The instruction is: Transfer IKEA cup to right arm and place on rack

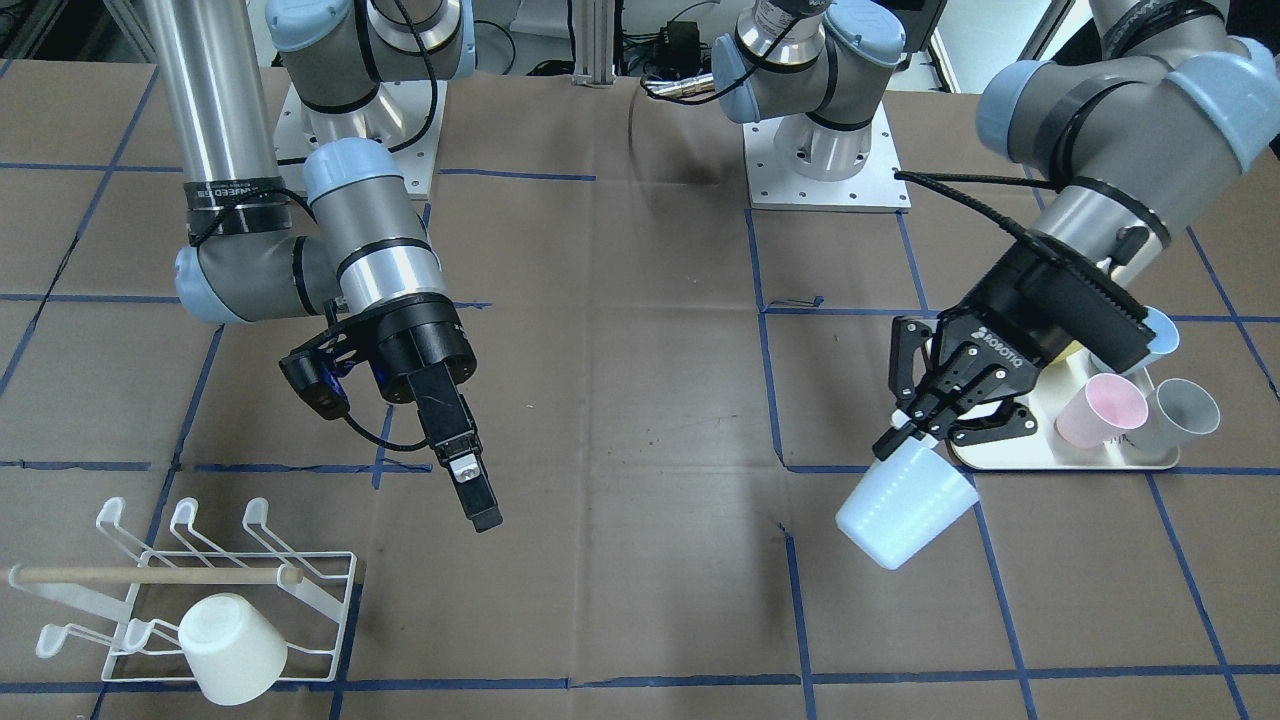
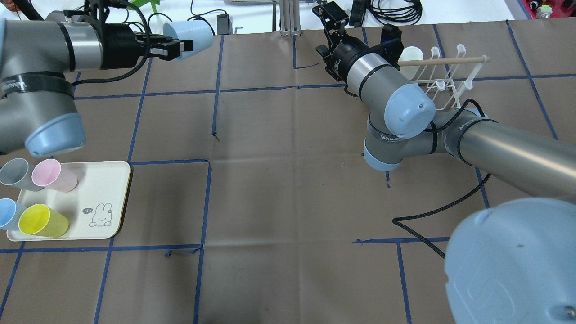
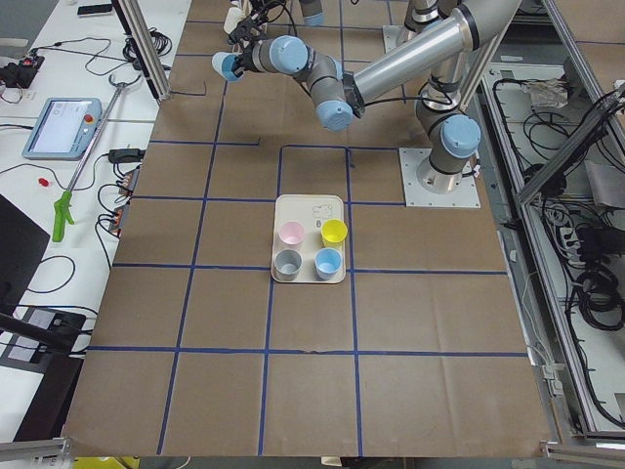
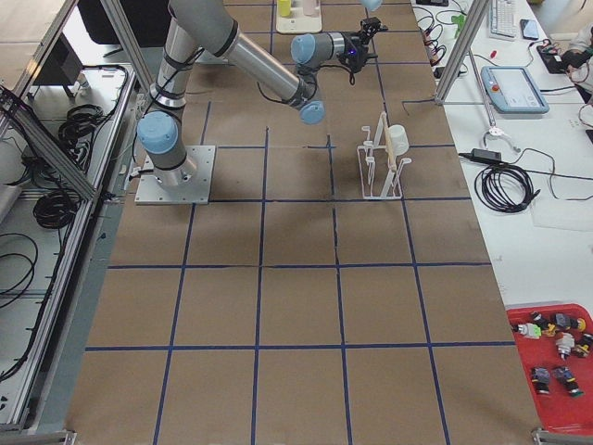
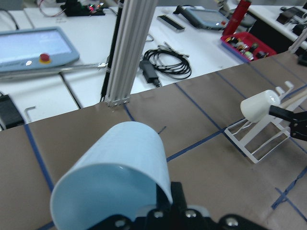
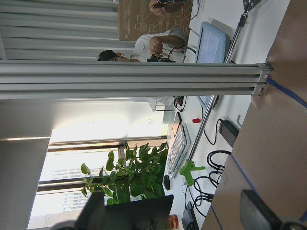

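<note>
A pale-blue IKEA cup [image 1: 905, 510] is seen pinched at its rim by the robot's left hand [image 1: 903, 435], whose fingers are clenched on the cup wall. The cup is held tilted in the air above the bench [image 1: 640, 400], its closed base pointing away from the hand and towards the operator-side edge of the brown, blue-taped surface. In the left wrist view the open mouth of the cup is turned back towards the hand.

The right arm [image 1: 370, 270] is shown hanging over the other half of the bench with its right hand [image 1: 478, 500] released and nothing held. In the right wrist view its fingers [image 6: 93, 213] are spread wide at either edge of the picture. The two hands are kept well apart.

The white wire rack [image 1: 345, 615] is set near the bench's operator-side corner on the right arm's side, a wooden dowel [image 1: 150, 575] laid across it. One white cup [image 1: 235, 650] is already hung there, mouth down on a prong.

On the left arm's side, a cream tray [image 2: 108, 193] is pictured with four cups stood on it: pink [image 2: 54, 174], grey [image 2: 15, 173], yellow [image 2: 42, 220] and blue [image 2: 6, 213].
</note>
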